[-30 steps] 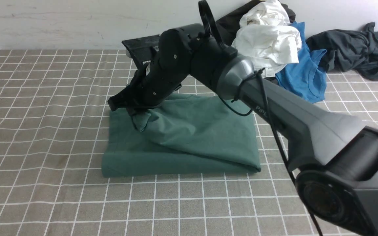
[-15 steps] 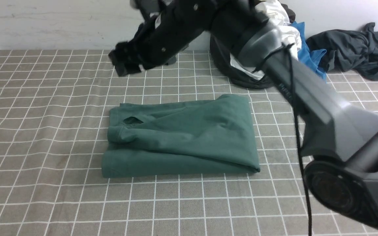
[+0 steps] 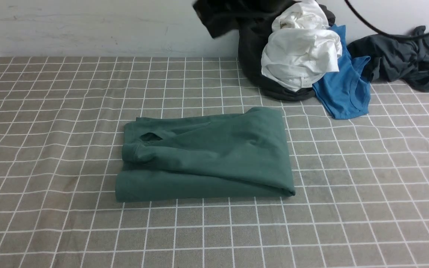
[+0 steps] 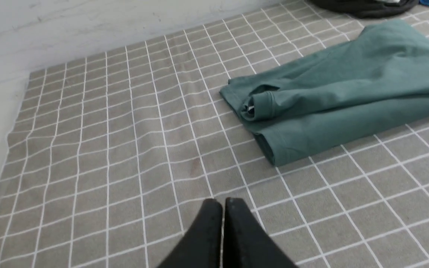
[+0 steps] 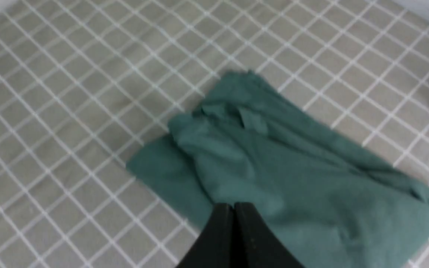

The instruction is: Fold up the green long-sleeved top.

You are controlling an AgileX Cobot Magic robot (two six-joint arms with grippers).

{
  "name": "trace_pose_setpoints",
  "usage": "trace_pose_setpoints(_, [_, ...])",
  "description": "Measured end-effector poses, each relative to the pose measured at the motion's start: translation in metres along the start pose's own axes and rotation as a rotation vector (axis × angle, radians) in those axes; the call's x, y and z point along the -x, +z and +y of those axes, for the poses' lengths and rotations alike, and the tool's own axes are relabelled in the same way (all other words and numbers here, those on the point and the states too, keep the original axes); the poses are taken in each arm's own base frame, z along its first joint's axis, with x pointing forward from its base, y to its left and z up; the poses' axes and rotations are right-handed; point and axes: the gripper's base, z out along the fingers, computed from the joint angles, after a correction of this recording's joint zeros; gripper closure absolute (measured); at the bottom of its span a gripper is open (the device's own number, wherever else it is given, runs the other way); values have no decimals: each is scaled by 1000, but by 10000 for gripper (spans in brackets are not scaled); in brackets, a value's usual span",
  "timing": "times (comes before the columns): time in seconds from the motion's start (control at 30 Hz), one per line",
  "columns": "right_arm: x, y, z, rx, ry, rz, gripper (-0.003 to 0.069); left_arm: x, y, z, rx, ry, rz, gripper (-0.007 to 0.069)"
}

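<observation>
The left gripper (image 4: 222, 204), cut off by the frame, has its fingers pressed together on nothing over the checked cloth (image 3: 50, 111) beside the green long-sleeved top (image 3: 207, 156), which lies folded mid-table. The right gripper (image 5: 234, 207), blurred, hangs above the top, likewise closed and empty.

**Colours and patterns**

The green long-sleeved top (image 3: 207, 152) is plain dark forest green. The tablecloth (image 3: 50, 111) is grey-taupe with a white grid of squares. The heaped garments are white (image 3: 300, 52), bright blue (image 3: 345, 89), black (image 3: 251, 56) and dark grey (image 3: 400, 59). The wall (image 3: 88, 26) is off-white.
</observation>
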Motion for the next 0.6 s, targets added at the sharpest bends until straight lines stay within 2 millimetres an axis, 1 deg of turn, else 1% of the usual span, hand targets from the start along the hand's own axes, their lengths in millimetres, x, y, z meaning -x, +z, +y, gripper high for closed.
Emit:
trace_pose_setpoints(0.03, [-5,-3,1,1,-1,10,671,-1,1,0,0,0,3,631])
trace_pose_setpoints(0.07, [-21,-15,5,3,-5,37,672,-3,3,0,-2,0,14,631])
trace_pose_setpoints(0.1, [-36,-22,8,3,-3,52,672,-5,5,-1,-3,0,20,631])
trace_pose_setpoints(0.13, [-46,-33,11,-1,-3,35,672,-6,6,-1,-4,0,25,631])
trace_pose_setpoints(0.17, [-56,-45,13,-8,-2,4,673,-7,7,-1,-4,0,30,631])
trace_pose_setpoints(0.2, [-56,-51,14,-12,-4,-18,673,-7,7,-1,-4,0,29,631])
trace_pose_setpoints(0.23, [-66,-63,17,-19,-4,-52,673,-8,8,-1,-5,0,34,631])
trace_pose_setpoints(0.27, [-79,-80,21,-30,-2,-123,673,-10,9,-1,-6,-1,40,631])
trace_pose_setpoints(0.3, [-88,-92,24,-33,2,-179,673,-11,10,-1,-6,-1,44,631])
trace_pose_setpoints(0.33, [-96,-102,27,-37,8,-241,673,-11,10,-1,-7,-1,47,631])
trace_pose_setpoints(0.37, [-100,-105,28,-39,9,-259,673,-12,11,-1,-7,-1,48,631])
trace_pose_setpoints(0.4, [-115,-117,32,-40,17,-317,673,-13,12,-2,-8,-1,57,631])
trace_pose_setpoints(0.5, [-139,-129,37,-43,27,-380,673,-16,13,-2,-11,-1,76,631])
trace_pose_setpoints(0.6, [-159,-134,41,-36,33,-383,673,-18,15,-2,-12,-1,86,631])
